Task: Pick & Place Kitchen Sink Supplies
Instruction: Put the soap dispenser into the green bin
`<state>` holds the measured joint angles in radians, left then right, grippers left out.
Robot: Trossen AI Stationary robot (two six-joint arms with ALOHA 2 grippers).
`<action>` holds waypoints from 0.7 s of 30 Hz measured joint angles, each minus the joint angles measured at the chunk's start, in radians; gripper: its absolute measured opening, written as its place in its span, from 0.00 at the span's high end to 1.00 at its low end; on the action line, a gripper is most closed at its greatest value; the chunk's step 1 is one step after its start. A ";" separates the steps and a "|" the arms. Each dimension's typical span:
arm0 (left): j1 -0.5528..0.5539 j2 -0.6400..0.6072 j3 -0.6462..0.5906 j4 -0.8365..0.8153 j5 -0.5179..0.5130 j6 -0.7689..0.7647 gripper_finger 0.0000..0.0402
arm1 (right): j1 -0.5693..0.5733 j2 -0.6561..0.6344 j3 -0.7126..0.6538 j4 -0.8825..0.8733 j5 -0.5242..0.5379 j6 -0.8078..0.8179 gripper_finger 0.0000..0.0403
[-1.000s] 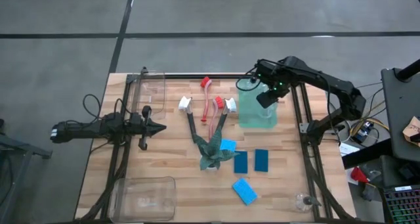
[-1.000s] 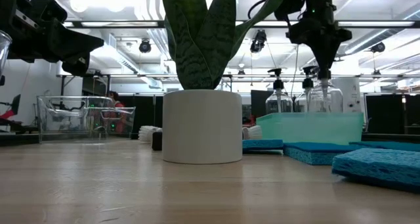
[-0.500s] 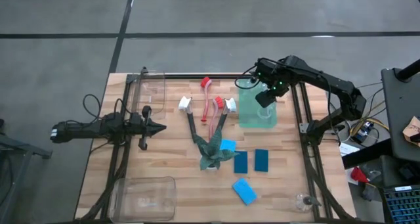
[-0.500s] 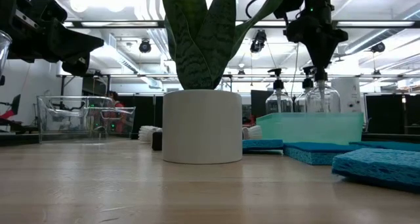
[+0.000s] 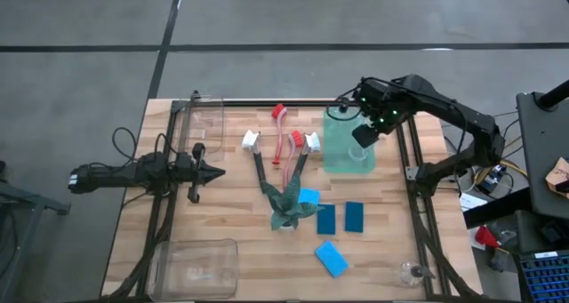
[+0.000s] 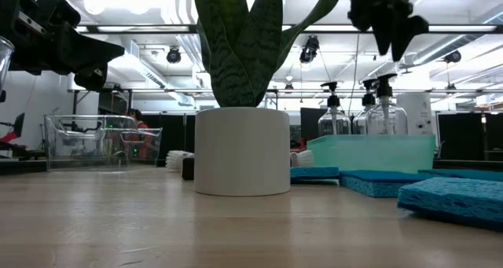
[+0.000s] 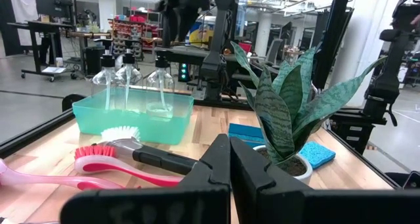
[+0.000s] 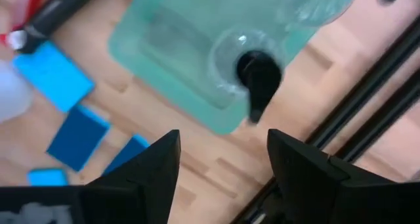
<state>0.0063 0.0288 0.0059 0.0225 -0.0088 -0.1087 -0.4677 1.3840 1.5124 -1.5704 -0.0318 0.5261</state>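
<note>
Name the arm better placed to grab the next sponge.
Right. Its open, empty claw hangs above the teal bin, close to the blue sponges. The left claw sits shut at the table's left side, left of the plant.

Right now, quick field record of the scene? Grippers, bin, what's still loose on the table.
right gripper: open, above the teal bin, holding nothing
left gripper: shut, empty, parked at the table's left side
bin contents: three clear bottles, standing upright
brushes: four, loose on the table left of the bin
sponges: four, loose beside the plant
stray bottle: near the table's right front corner
</note>
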 joint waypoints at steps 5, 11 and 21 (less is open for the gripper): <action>0.000 0.000 0.000 0.000 0.000 0.000 1.00 | 0.106 -0.071 0.000 -0.001 -0.040 0.100 0.44; 0.000 0.000 0.000 0.000 0.000 0.000 1.00 | 0.306 -0.130 0.000 -0.001 -0.052 0.223 0.44; 0.000 0.000 0.000 0.000 0.000 0.000 1.00 | 0.738 -0.129 -0.001 0.000 -0.055 0.468 0.44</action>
<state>0.0061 0.0288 0.0059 0.0223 -0.0088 -0.1087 0.2700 1.2550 1.5116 -1.5707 -0.0866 0.9938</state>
